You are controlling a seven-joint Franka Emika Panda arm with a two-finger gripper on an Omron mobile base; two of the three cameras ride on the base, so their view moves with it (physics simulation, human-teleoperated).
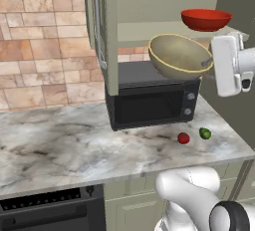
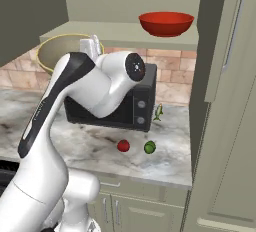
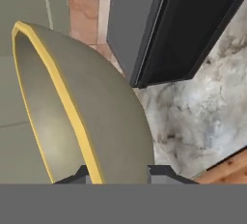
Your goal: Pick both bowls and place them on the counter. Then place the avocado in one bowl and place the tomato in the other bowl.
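Gripper [image 3: 118,174] was clenched on the yellow rim of the tan-olive bowl [image 1: 179,57]. Bowl hung tilted above the microwave [image 1: 152,100], clear of the counter [image 1: 74,145].

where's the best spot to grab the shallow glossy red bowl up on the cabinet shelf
Probably by the rim: pinch the thin wall of the shallow glossy red bowl at its front edge, one finger inside and one outside. It sits upright on the open cabinet shelf, mouth up, too wide to span, so come in from the open front, slightly above.

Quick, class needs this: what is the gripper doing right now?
Gripper: shut on the rim of the tan bowl, which it holds tilted in the air above the microwave.
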